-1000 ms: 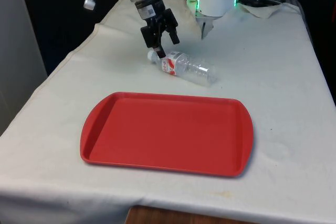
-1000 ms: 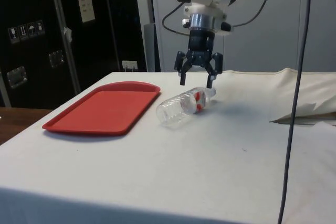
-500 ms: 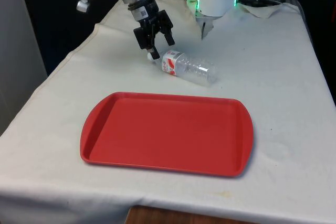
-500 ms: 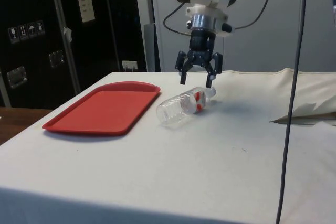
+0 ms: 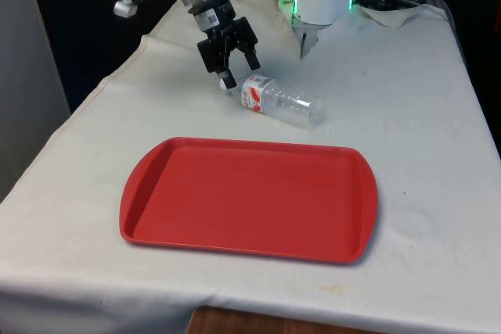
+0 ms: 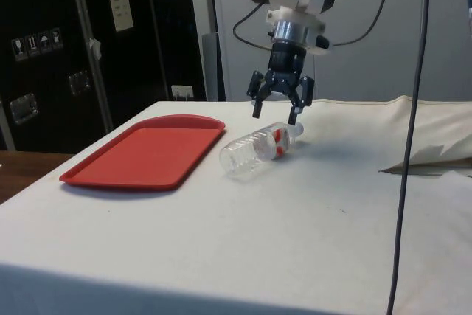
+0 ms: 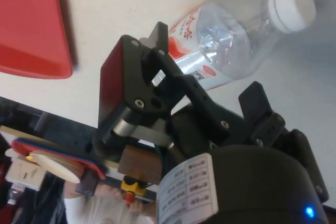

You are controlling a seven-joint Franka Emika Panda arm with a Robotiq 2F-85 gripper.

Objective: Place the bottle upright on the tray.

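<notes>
A clear plastic bottle [image 5: 282, 101] with a white cap and a red-and-white label lies on its side on the white cloth, just beyond the red tray [image 5: 249, 197]. Its cap end points to the front view's left. In the side view the bottle [image 6: 258, 150] lies right of the tray [image 6: 147, 150]. My gripper [image 5: 233, 68] hangs open a little above the bottle's cap end, holding nothing; in the side view the gripper [image 6: 276, 115] is just over the neck. The wrist view has the bottle [image 7: 233, 38] between the spread fingers [image 7: 126, 82], with a corner of the tray [image 7: 31, 24].
A crumpled white cloth and cables [image 5: 395, 1] lie at the table's far end beside the robot base. A cable [image 6: 409, 130] hangs down at the side view's right. The tray holds nothing.
The gripper has shifted slightly towards the front view's left, staying above the bottle's cap end. The fingers stayed open and the bottle has not moved.
</notes>
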